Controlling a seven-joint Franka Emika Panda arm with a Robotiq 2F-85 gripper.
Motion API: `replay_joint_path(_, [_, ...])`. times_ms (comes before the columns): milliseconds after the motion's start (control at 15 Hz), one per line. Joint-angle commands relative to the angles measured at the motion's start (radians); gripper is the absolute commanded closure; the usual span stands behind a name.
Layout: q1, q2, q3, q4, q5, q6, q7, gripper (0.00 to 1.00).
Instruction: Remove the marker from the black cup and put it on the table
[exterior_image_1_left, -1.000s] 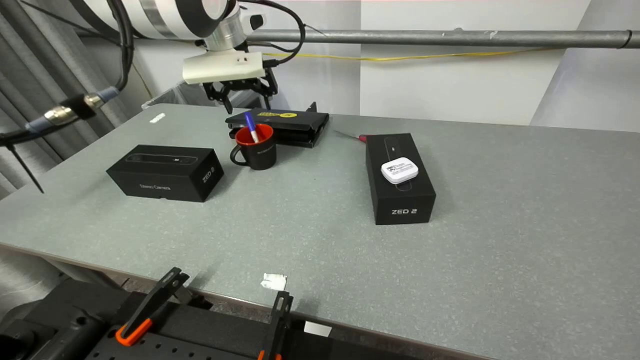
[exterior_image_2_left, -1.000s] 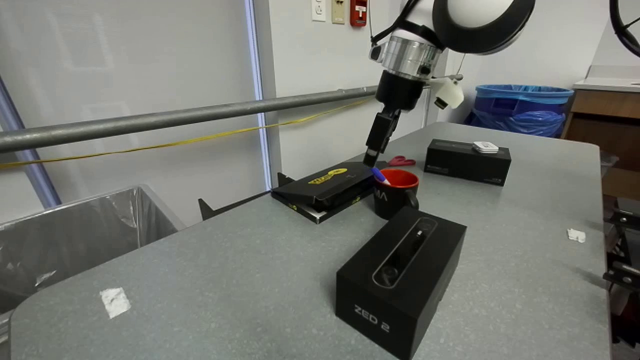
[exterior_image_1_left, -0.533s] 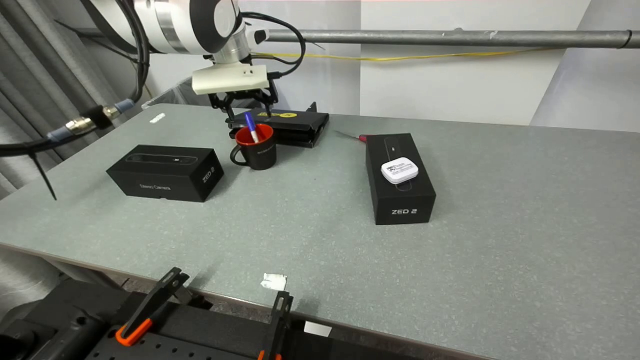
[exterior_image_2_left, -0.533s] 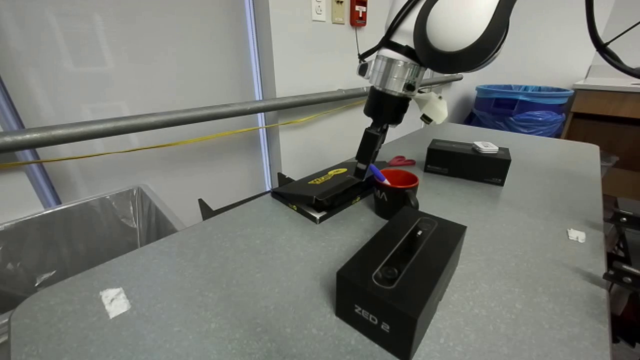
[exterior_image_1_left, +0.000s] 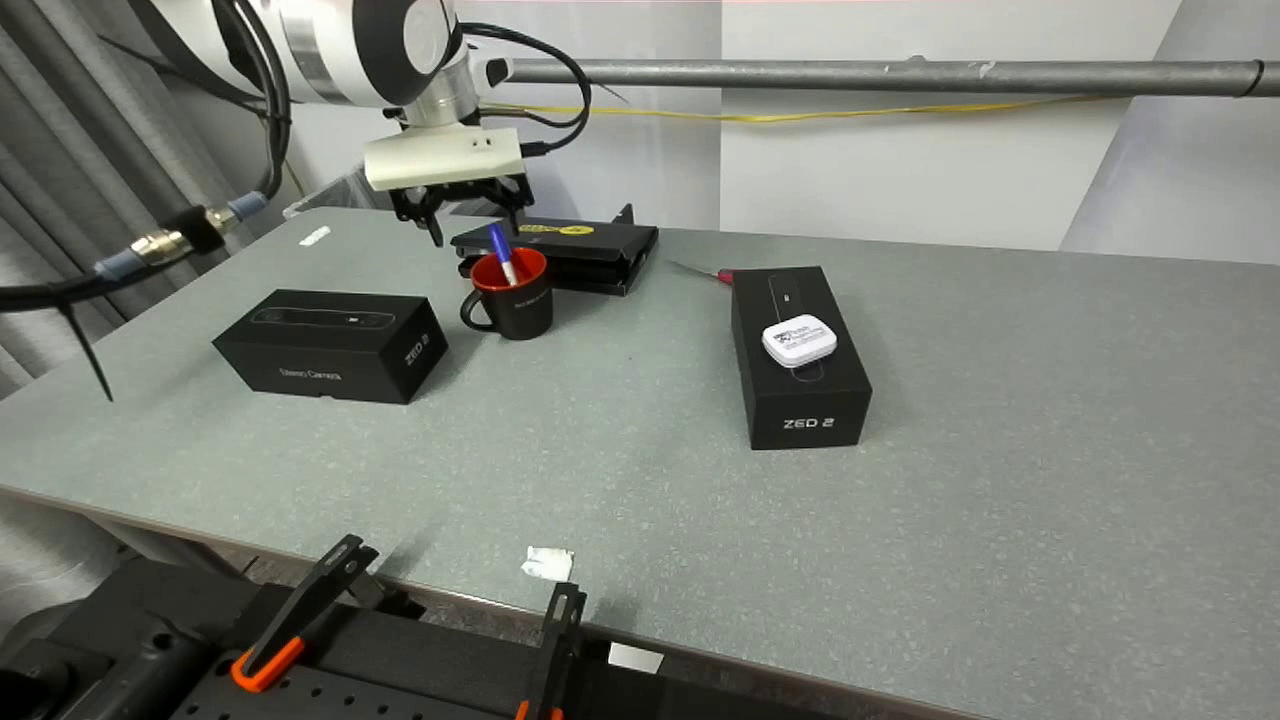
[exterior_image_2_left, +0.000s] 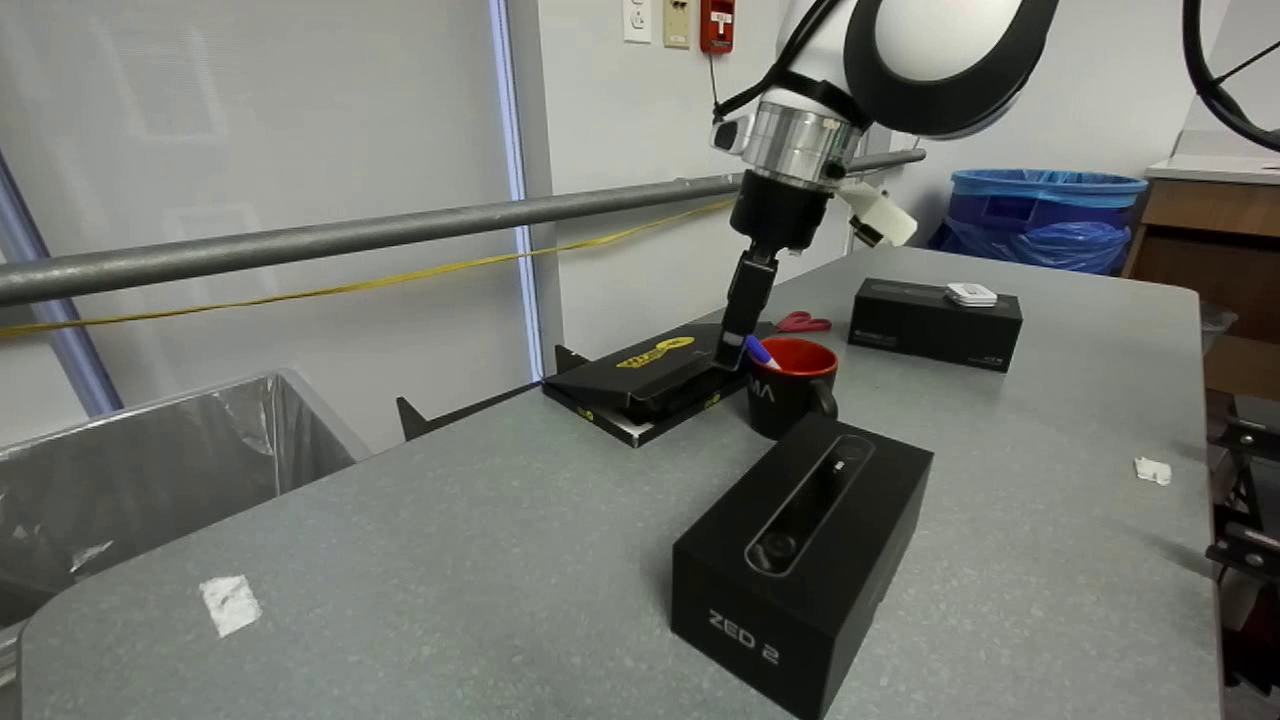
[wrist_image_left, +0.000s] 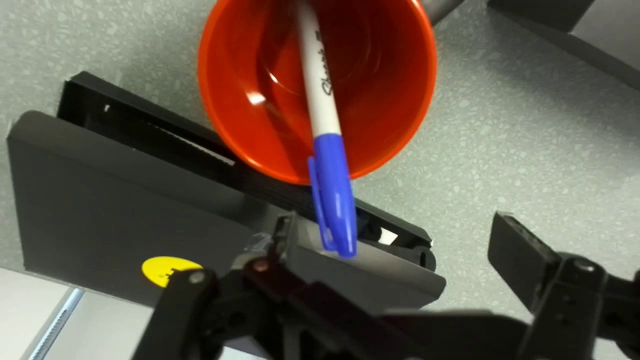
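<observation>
The marker (wrist_image_left: 322, 100), white with a blue cap, leans in the black cup (exterior_image_1_left: 527, 314) with its cap up and out over the rim. It shows in both exterior views, at the cup (exterior_image_1_left: 502, 252) (exterior_image_2_left: 761, 352). The cup's red inside (wrist_image_left: 380, 90) fills the top of the wrist view; its lower end of the marker is blurred. The cup stands upright on the grey table (exterior_image_1_left: 620, 480). My gripper (wrist_image_left: 392, 222) is open and empty. In the wrist view the cap's end shows between the fingers, nearer the left finger, with a visible gap. My gripper (exterior_image_1_left: 476, 238) is above and behind the cup.
A black flat box with a yellow logo (exterior_image_2_left: 690, 365) lies right behind the cup, under the gripper. A black ZED 2 box (exterior_image_1_left: 330, 345) stands near the cup's handle. Another box (exterior_image_1_left: 800, 410) carries a white case (exterior_image_1_left: 799, 341). Red scissors (exterior_image_2_left: 803, 321) and a wall pipe (exterior_image_1_left: 900, 75) are behind.
My gripper has come down toward the marker's cap, then shifted a little sideways. It has stayed open. The cup, marker and boxes have not moved.
</observation>
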Motion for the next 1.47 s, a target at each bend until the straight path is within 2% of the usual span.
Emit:
replay_joint_path(0, [-0.012, -0.042, 0.012, -0.054, -0.020, 0.024, -0.012, 0.00])
replay_joint_path(200, [-0.005, -0.049, 0.005, -0.066, -0.023, 0.025, -0.004, 0.00])
replay_joint_path(267, [-0.003, -0.046, 0.004, -0.065, -0.023, 0.025, -0.002, 0.05])
replay_joint_path(333, [0.000, -0.040, -0.001, -0.062, -0.025, 0.033, 0.004, 0.26])
replay_joint_path(467, [-0.005, -0.040, 0.005, -0.062, -0.018, 0.035, 0.001, 0.32])
replay_joint_path(533, [-0.006, -0.043, 0.004, -0.062, -0.018, 0.037, 0.002, 0.39])
replay_joint_path(867, [-0.020, -0.054, 0.010, -0.065, -0.009, 0.044, -0.007, 0.80])
replay_joint_path(1067, [-0.026, -0.065, 0.010, -0.068, -0.007, 0.043, -0.009, 0.99])
replay_joint_path(1400, [-0.038, -0.089, 0.010, -0.073, -0.001, 0.048, -0.013, 0.97])
